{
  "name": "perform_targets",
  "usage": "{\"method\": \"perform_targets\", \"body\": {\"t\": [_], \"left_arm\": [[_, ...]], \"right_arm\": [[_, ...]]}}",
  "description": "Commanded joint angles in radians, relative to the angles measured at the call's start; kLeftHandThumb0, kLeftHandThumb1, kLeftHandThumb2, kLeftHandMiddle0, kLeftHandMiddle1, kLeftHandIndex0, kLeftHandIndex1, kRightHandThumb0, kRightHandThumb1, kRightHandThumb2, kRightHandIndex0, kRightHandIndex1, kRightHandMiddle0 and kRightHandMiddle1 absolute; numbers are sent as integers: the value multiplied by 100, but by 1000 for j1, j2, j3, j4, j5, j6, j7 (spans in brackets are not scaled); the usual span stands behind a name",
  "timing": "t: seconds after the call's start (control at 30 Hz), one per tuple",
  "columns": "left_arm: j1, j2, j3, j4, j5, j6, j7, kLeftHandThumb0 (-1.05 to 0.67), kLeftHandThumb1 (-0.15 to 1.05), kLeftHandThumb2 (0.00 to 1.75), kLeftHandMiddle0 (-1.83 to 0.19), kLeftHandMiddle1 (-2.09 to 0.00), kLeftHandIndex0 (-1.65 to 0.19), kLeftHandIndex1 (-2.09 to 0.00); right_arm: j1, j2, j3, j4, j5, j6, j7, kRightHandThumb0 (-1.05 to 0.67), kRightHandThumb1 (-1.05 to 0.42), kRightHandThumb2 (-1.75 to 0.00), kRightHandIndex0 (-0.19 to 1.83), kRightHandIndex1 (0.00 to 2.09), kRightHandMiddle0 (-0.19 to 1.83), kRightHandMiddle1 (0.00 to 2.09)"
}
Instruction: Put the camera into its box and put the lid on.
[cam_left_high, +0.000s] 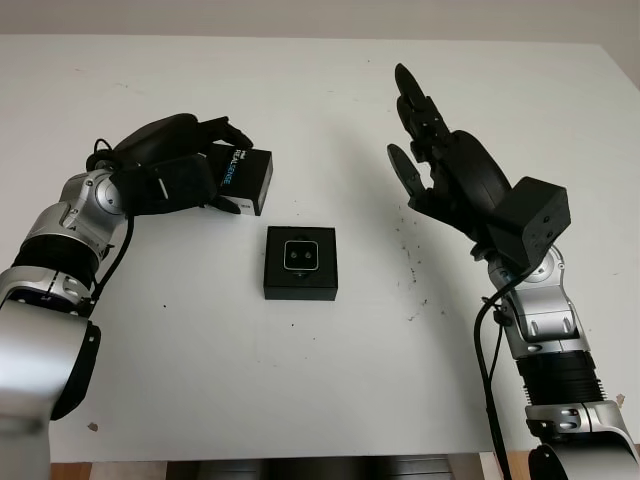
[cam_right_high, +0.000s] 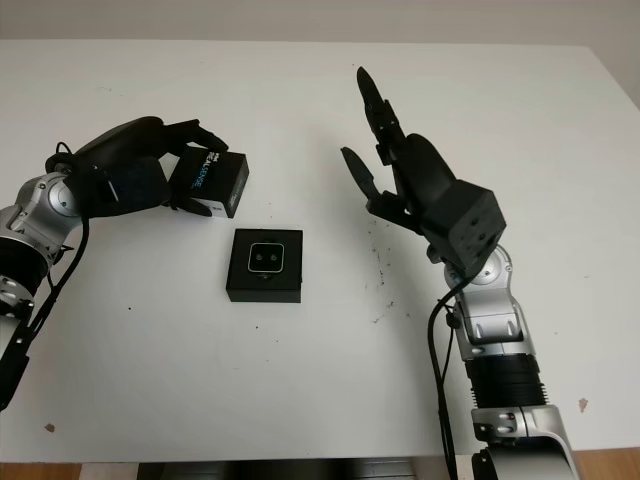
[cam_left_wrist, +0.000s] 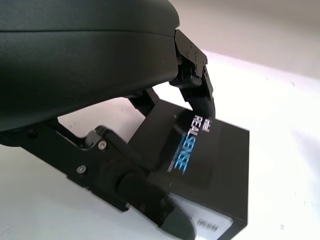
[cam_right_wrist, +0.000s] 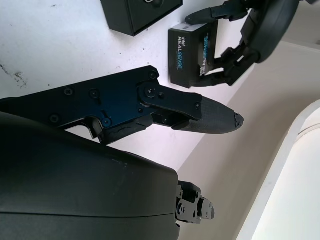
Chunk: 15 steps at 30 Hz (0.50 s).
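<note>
With the camera seemingly boxed, the left hand (cam_left_high: 175, 160) is gripping the black printed cardboard lid (cam_left_high: 243, 177), needing alignment over the open black box (cam_left_high: 301, 262), while the open right hand (cam_left_high: 440, 160) is hovering nearby.

Camera (cam_left_high: 300, 255) seated in open black box (cam_left_high: 300, 288), table centre; lid (cam_left_high: 243, 178) tilted, beyond-left.

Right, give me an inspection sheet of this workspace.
Surface: white table, dark specks near its middle.
Job's things: open box at centre, camera lying inside; lid printed REALSENSE, tilted, behind and left of the box.
Clutter: nothing seen.
Hands: left hand grips the lid; right hand open, raised right of the box.
Cables: black cables along both forearms.
Surroundings: pale wall behind the table.
</note>
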<state>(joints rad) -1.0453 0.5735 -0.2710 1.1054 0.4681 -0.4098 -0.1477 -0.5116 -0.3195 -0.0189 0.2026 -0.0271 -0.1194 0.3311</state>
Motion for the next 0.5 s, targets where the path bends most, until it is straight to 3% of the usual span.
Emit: {"method": "perform_targets", "body": {"t": [0.0, 0.07, 0.13, 0.27, 0.47], "left_arm": [[24, -10, 25, -52, -25, 31, 1, -14, 95, 5, -48, -106, -42, -111], [41, -17, 48, -126, -55, 91, -16, -13, 94, 5, -47, -112, -43, -112], [65, -22, 72, -236, -83, 186, -47, -15, 94, 5, -43, -138, -40, -121], [120, -20, 124, -445, -155, 347, -137, -17, 93, 5, -41, -164, -37, -132], [178, -10, 189, -702, -251, 602, -275, -19, 94, 6, -37, -168, -31, -142]], "right_arm": [[12, -9, -1, -23, -1, -4, -2, -68, -105, -60, -12, 6, -12, 6], [14, -9, 0, -25, -3, 0, -4, -68, -105, -60, -12, 6, -12, 6], [18, -6, 2, -34, -8, 12, -11, -68, -105, -60, -12, 6, -12, 6], [27, -4, 13, -47, -27, 13, -28, -66, -105, -60, -10, 7, -11, 6], [40, 11, 20, -67, -23, 48, -30, -66, -105, -59, -11, 6, -11, 6]]}}
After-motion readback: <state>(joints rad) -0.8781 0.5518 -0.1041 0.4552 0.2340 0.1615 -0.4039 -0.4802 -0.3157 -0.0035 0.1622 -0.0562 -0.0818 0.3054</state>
